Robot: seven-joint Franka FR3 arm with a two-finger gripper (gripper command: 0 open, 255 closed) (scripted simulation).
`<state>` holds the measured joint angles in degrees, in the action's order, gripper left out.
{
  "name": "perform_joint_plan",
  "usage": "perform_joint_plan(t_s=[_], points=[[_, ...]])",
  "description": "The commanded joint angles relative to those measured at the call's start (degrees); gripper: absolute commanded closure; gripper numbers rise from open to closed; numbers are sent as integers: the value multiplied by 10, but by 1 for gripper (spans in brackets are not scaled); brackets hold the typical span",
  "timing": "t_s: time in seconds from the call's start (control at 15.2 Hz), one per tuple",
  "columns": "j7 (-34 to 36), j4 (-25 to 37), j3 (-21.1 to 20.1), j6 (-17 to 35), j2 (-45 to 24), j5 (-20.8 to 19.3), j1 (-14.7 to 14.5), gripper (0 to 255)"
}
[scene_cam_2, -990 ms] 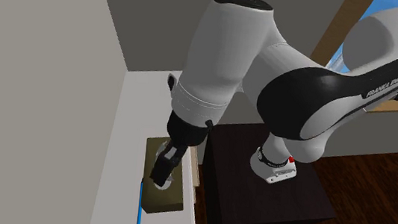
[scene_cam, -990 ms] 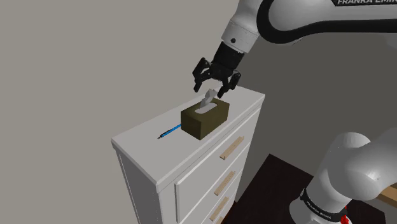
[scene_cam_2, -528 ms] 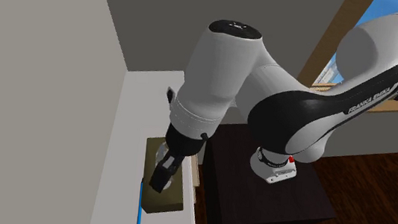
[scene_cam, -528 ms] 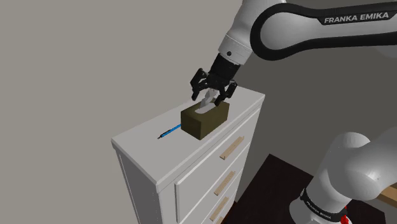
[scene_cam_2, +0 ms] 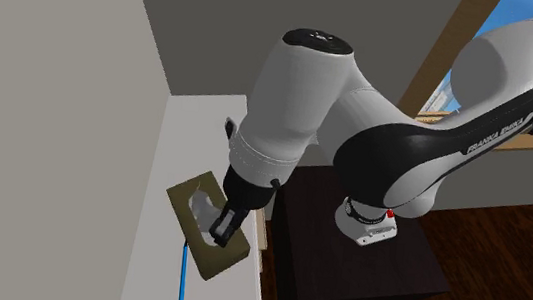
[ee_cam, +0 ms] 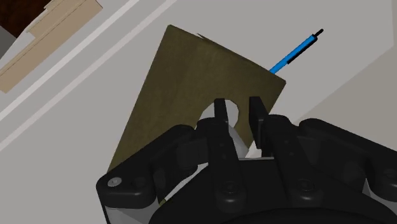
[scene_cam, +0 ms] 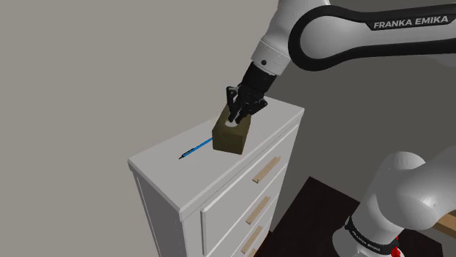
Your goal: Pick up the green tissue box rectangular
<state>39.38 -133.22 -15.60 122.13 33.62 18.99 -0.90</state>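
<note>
End effector (scene_cam: 237, 114): fingers narrowed, pinching the tissue box (scene_cam: 230, 139) at its top opening.
Tissue box: olive-green, tilted over the dresser (scene_cam: 164, 157) top.
Done: grasp looks made, one end up.
Left: lifting it clear of the dresser.

My all-black claw (ee_cam: 238, 109), the olive-brown rectangular tissue box (scene_cam: 232, 139) with its white tissue (scene_cam: 232, 123), a thin blue pen (ee_cam: 292, 54) tipped black, and the plain white chest of drawers (scene_cam: 164, 158), pale wooden handles (scene_cam: 267, 169).
</note>
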Motion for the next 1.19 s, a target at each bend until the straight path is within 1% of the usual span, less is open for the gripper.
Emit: perform_joint_plan(t_s=[0.0, 0.13, 1.12], points=[[0, -2, 0, -1, 0, 0, 0, 255], [0, 1, 0, -1, -4, -1, 1, 255], [21, 127, 11, -110, -20, -21, 10, 255]])
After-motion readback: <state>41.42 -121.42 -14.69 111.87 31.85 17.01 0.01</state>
